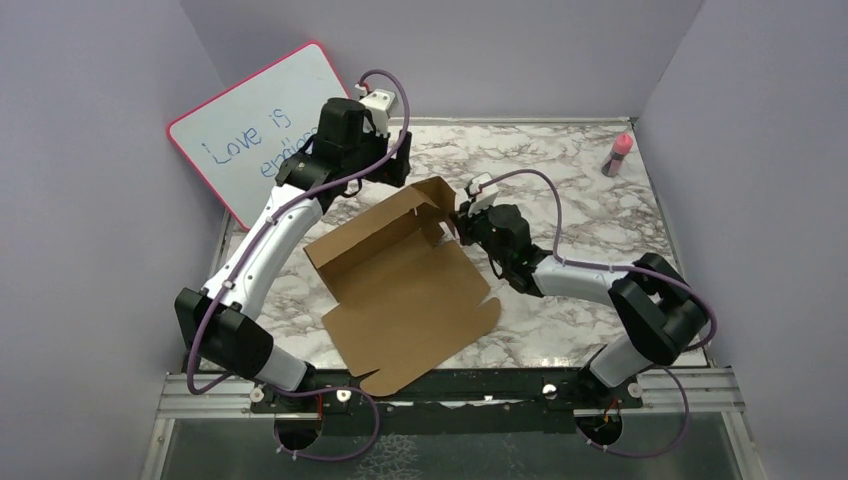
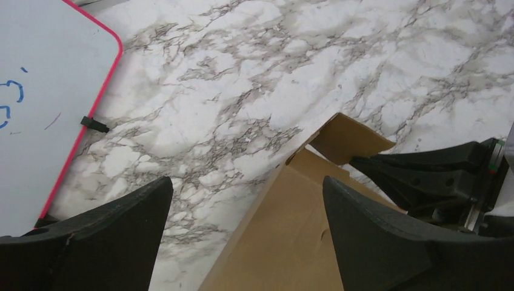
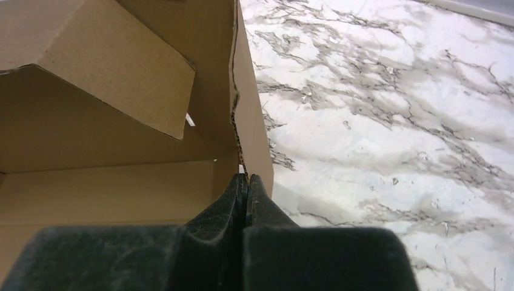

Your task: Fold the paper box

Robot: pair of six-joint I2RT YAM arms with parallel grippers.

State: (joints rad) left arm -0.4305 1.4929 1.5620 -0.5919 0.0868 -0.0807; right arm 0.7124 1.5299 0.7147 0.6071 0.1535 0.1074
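I see the paper box (image 1: 410, 290) lying open near the middle of the marble bench (image 1: 560, 180), between the two arms and turned at an angle to the bench edges. Its broad lid panel lies flat towards the arm bases and reaches the near edge. The far part is raised into a shallow tray, with the back wall and right side wall standing.

My left claw (image 1: 398, 168) hangs over the tray's far corner, next to the pink-framed whiteboard (image 1: 260, 130) that leans on the left wall. In the left wrist view the claw (image 2: 247, 182) is spread wide. The top edge of the box (image 2: 285, 230) runs below the gap, and neither finger touches the cardboard. The whiteboard (image 2: 42, 109) fills the left of that view, with bare bench (image 2: 242, 73) beyond.

My right claw (image 1: 462, 215) sits at the tray's right corner. In the right wrist view its fingers are pressed together, and the claw (image 3: 245, 182) meets the lower end of the upright side wall of the box (image 3: 91, 182), where a corner flap folds inward. I cannot tell whether any cardboard is caught between the tips. The bench (image 3: 394, 121) is open to the right of the wall.

A small pink bottle (image 1: 620, 152) stands at the far right of the bench, well apart from the box.
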